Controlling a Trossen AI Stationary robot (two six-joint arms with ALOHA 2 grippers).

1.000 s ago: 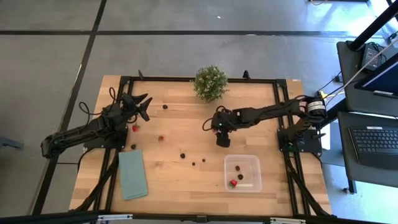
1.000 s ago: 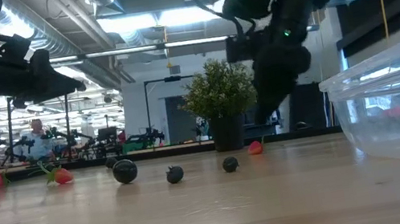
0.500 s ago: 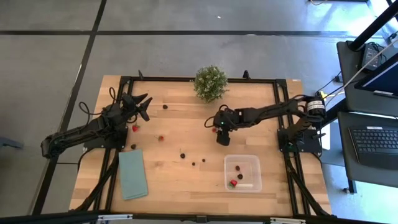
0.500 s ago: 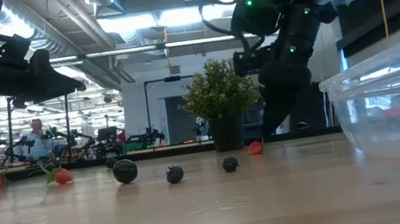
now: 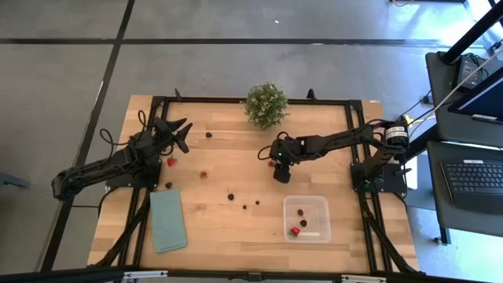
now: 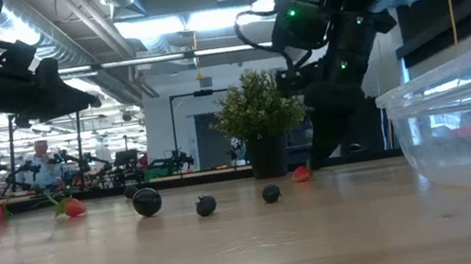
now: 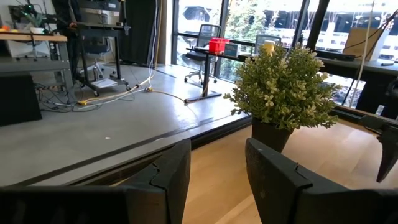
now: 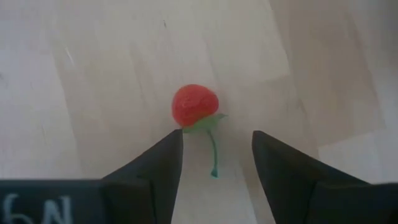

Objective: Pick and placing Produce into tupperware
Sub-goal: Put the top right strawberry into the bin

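**Red berry could slip the pinch**

The right gripper [image 8: 214,152] hangs over a red berry [image 8: 194,104] just beyond the tupperware [image 5: 317,206], toward the potted plant [image 5: 265,104]. Its fingers are spread, the berry ahead of the tips rather than between them. Closing there risks catching only the thin stem—or nudging the berry away. The left gripper [image 7: 214,171] waits, apart and empty, far across the table from the tupperware.

On the counter [image 5: 220,228] lie three red berries [image 5: 170,162] and five dark berries [image 5: 231,196]. One clear tupperware [image 5: 324,212] holds three more pieces. There is one teal cloth [image 5: 167,220], one potted plant [image 5: 265,104] and two robot arms [image 5: 338,141].
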